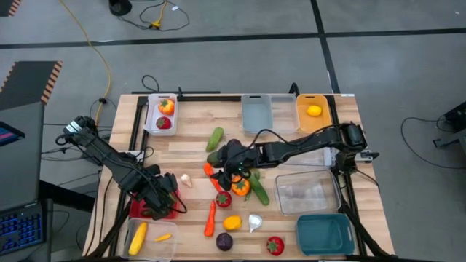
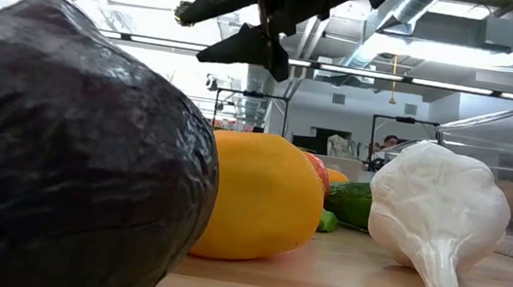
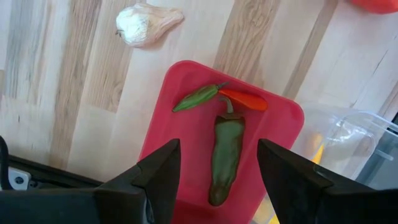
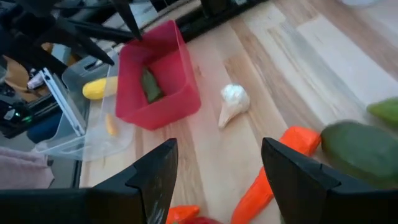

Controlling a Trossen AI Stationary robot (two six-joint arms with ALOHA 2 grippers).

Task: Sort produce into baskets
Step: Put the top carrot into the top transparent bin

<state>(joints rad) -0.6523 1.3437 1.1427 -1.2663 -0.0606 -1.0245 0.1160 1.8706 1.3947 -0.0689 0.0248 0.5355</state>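
My left gripper (image 1: 160,198) hangs open and empty over the red basket (image 3: 186,118), which holds a long green pepper (image 3: 225,155), a small green chili (image 3: 196,98) and a small red chili (image 3: 244,99). My right gripper (image 1: 224,169) is open and empty above the cluster of produce at the table's middle; it also shows in the low view (image 2: 240,36). Under and ahead of it lie a long orange pepper (image 4: 273,171), a dark green vegetable (image 4: 364,149) and a white garlic (image 4: 231,102). A tomato (image 1: 223,198), an orange pepper (image 1: 240,187) and a cucumber (image 1: 260,191) lie close by.
At the far edge stand a white basket (image 1: 151,116) with two tomatoes, a grey basket (image 1: 256,116) and an orange basket (image 1: 322,116) with a lemon. A clear basket (image 1: 306,193) and a teal one (image 1: 324,234) stand at the right. Near the front lie a carrot (image 1: 210,218), a purple round (image 2: 61,139) and a garlic (image 2: 439,215).
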